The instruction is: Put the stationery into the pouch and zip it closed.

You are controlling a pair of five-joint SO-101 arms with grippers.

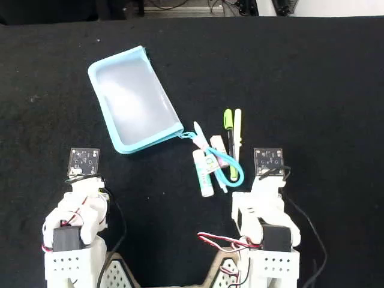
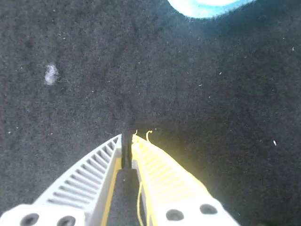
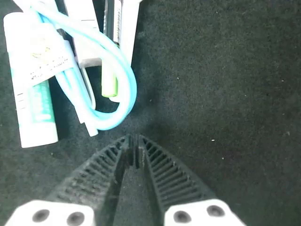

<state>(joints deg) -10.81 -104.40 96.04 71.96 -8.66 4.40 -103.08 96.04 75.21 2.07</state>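
A light blue translucent pouch [image 1: 135,102] lies flat at the left middle of the black table, its zip pull [image 1: 187,135] at the corner nearest the stationery. The stationery lies in a cluster just right of it: an eraser [image 1: 223,163], a white and green glue stick [image 1: 204,173], a yellow-green pen [image 1: 228,127] and a white pen [image 1: 238,131]. My left gripper [image 2: 128,139] is shut and empty over bare cloth, near the pouch's edge [image 2: 207,7]. My right gripper [image 3: 134,141] is shut and empty, just short of the pouch's blue strap loop [image 3: 120,96] and beside the glue stick [image 3: 35,89].
Both arms sit at the table's near edge, the left arm [image 1: 78,210] below the pouch, the right arm [image 1: 267,204] just right of the stationery. A small white fleck [image 2: 50,74] lies on the cloth. Black cloth spreads to the right and far side.
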